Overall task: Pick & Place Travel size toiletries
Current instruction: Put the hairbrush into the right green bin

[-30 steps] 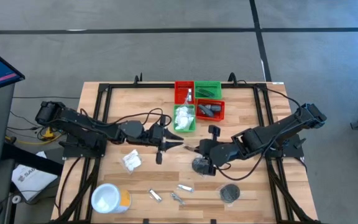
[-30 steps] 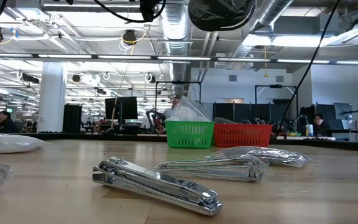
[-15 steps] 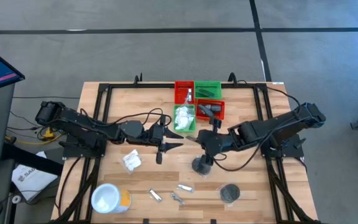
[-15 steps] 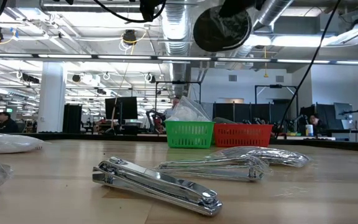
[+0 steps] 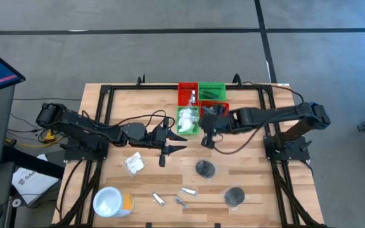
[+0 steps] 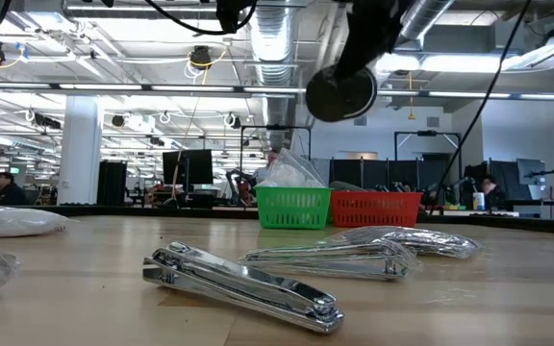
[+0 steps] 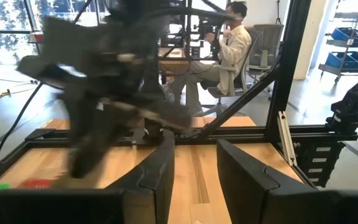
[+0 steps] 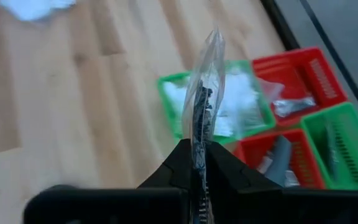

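Wrapped disc one wobble away from the wrong bin

Right hand (image 8: 199, 163) is clamped on a black round disc in clear wrap (image 8: 202, 102), pinching it edge-on so most of the wrap sticks out past the fingertips. It hangs in the air just short of the bins. Ahead of that hand are the green bin with white packets (image 8: 225, 106), then a red bin with the grey bottle (image 8: 278, 155).

My worry: the grip is only on a thin edge of slippery film, so a quick swing could let it slide out early, or drop it in the neighbouring bin.

Left hand (image 5: 173, 148) sits part open, empty, off to the side over the worktop (image 5: 246, 158).

Readable writing: large letters starting "SA" on the white sheet at the left.
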Tool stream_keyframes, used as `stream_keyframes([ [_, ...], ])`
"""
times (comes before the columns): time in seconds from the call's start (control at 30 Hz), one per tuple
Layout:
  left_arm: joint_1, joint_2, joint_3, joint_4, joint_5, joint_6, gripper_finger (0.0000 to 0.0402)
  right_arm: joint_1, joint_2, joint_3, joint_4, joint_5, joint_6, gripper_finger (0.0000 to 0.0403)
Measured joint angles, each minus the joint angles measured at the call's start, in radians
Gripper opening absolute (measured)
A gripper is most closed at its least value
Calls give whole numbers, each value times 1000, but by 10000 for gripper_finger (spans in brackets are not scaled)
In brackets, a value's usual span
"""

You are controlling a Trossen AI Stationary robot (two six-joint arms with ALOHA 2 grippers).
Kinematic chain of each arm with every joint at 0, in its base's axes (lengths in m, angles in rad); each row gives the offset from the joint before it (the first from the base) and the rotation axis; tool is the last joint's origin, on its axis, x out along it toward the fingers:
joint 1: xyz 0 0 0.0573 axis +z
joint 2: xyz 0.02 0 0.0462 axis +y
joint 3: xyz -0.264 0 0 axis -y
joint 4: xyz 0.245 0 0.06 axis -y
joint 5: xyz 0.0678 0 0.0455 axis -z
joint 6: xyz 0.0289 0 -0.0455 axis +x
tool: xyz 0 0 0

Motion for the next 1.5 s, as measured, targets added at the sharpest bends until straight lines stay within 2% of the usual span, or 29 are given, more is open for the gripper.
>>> stream_keyframes([
  [0.17, 0, 0, 0, 0, 0, 0, 114, -100, 0, 0, 4, -22, -64, 16],
  [0.33, 0, 0, 0, 0, 0, 0, 114, -194, 0, 0, 5, -96, -124, 16],
  [0.5, 0, 0, 0, 0, 0, 0, 114, -276, 0, 0, 5, -104, -178, 16],
  [0.9, 0, 0, 0, -1, 0, 0, 114, -504, 45, -2, 32, -256, -328, 16],
  [1.1, 0, 0, 0, -2, 0, 0, 114, -604, 78, 0, 64, -310, -378, 16],
  [1.5, 0, 0, -1, -2, 0, 29, 114, -754, 228, 0, 121, -362, -480, 17],
])
